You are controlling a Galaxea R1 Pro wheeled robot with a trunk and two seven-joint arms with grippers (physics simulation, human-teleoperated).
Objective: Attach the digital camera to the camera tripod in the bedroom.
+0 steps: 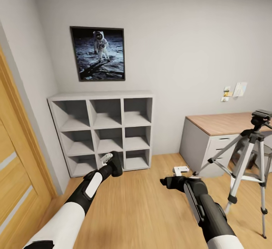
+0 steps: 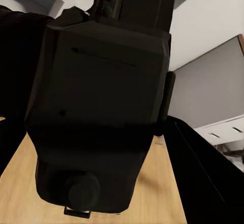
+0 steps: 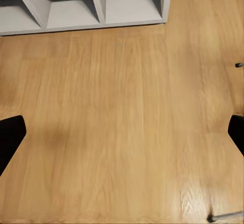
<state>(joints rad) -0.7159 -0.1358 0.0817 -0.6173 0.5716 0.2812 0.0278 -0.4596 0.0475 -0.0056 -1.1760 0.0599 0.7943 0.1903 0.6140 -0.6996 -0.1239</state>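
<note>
Nearest the viewer, two arms reach forward over a wood floor (image 1: 139,207). The left gripper (image 1: 113,162) is closed around the camera (image 2: 101,112), a dark blocky body seen at close range in the left wrist view, with a round knob at one end; in the head view it appears as a black mass at the arm's tip, just in front of the lowest row of the shelf unit (image 1: 102,128). The right gripper (image 3: 122,132) is spread wide with nothing between its fingers: its two dark fingertips (image 3: 10,137) sit at opposite edges of the right wrist view, bare floor between them. To the right of the right arm stands the tripod (image 1: 249,154), upright on three silver legs, black head at desk-top height, feet on the floor. Behind it is a desk (image 1: 215,128) with a wooden top and grey drawers. Farther back, the grey shelf unit stands against the wall, beside a wooden door (image 1: 15,154). Above the shelves hangs a framed astronaut picture (image 1: 98,53); small notes (image 1: 234,90) are pinned above the desk
</note>
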